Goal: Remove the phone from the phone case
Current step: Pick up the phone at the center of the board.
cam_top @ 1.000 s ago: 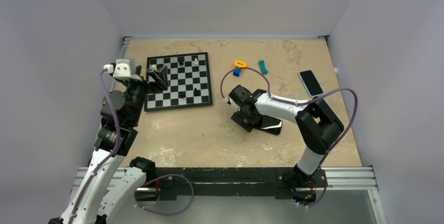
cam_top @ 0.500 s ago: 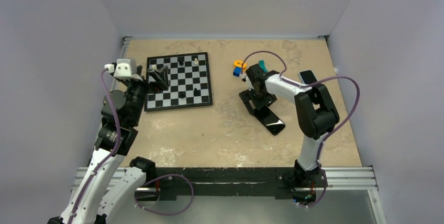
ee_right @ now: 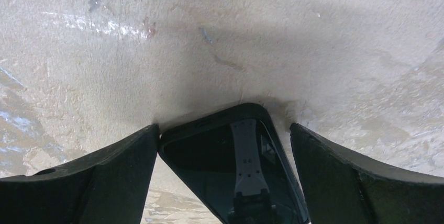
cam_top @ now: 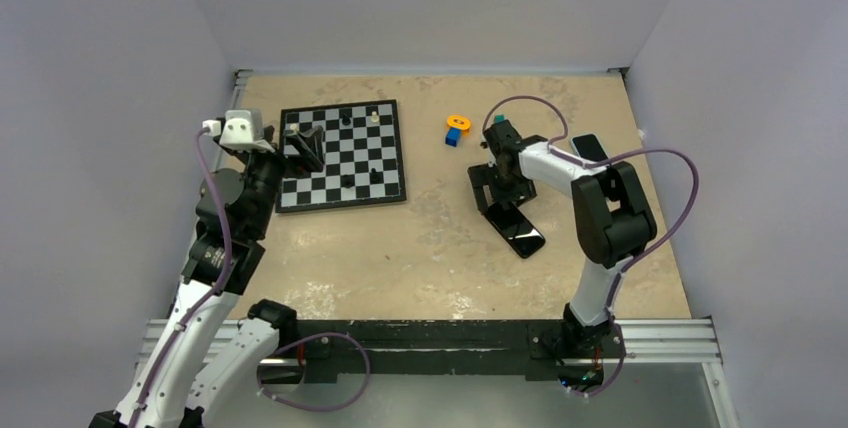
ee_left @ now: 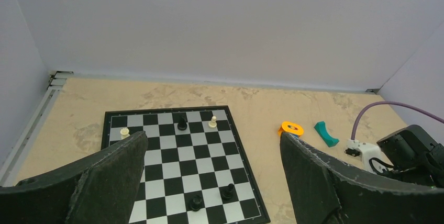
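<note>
A black phone in a black case (cam_top: 519, 232) lies flat and diagonal on the tan table, screen up. In the right wrist view the phone (ee_right: 235, 166) has its far end between my fingers. My right gripper (cam_top: 496, 196) (ee_right: 224, 129) is open and low over that end, with its left finger (ee_right: 120, 166) touching the phone's corner and the right finger apart from it. My left gripper (cam_top: 303, 144) (ee_left: 213, 137) is open and empty, held above the chessboard (cam_top: 343, 155). A second phone with a light blue rim (cam_top: 590, 146) lies at the right, partly hidden by my right arm.
The chessboard (ee_left: 178, 166) carries several black and white pieces. An orange ring on a blue block (cam_top: 457, 128) and a teal piece (ee_left: 326, 133) lie at the back middle. Purple cables loop over the right arm. Walls close in the table on three sides.
My right gripper swung from the phone's left side round to its far end. The black phone turned from lying across to lying diagonal. The left arm stayed still.
</note>
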`<act>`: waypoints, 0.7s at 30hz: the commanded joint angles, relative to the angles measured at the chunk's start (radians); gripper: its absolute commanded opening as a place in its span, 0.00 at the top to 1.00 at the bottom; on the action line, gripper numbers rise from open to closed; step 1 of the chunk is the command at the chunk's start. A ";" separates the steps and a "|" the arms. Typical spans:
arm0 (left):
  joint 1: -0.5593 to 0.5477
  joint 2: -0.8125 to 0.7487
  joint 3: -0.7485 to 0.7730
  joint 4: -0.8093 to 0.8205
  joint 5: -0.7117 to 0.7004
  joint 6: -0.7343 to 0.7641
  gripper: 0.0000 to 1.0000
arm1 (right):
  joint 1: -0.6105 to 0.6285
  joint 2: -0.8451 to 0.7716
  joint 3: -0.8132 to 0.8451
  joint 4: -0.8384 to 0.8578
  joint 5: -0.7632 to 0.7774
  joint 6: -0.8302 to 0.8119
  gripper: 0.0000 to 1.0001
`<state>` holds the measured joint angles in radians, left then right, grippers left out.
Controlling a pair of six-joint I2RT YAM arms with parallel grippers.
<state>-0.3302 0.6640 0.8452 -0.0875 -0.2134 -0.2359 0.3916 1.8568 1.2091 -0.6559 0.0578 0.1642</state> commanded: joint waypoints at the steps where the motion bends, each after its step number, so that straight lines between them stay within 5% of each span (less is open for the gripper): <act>1: -0.007 0.004 0.042 0.019 0.002 -0.018 0.00 | -0.001 -0.027 -0.085 -0.018 0.041 0.044 0.03; 12: -0.014 -0.002 0.050 0.009 0.017 -0.027 0.00 | 0.006 -0.044 -0.100 -0.045 0.079 0.088 0.07; 18: -0.061 0.017 0.061 0.003 0.065 -0.012 0.03 | 0.007 -0.078 -0.131 0.054 -0.049 0.234 0.49; 21: -0.082 0.052 0.072 -0.007 0.108 -0.018 0.04 | 0.006 -0.123 -0.182 0.162 -0.111 0.367 0.56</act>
<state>-0.3859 0.6834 0.8654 -0.0986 -0.1757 -0.2504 0.3923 1.7653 1.1076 -0.5983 0.0631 0.3279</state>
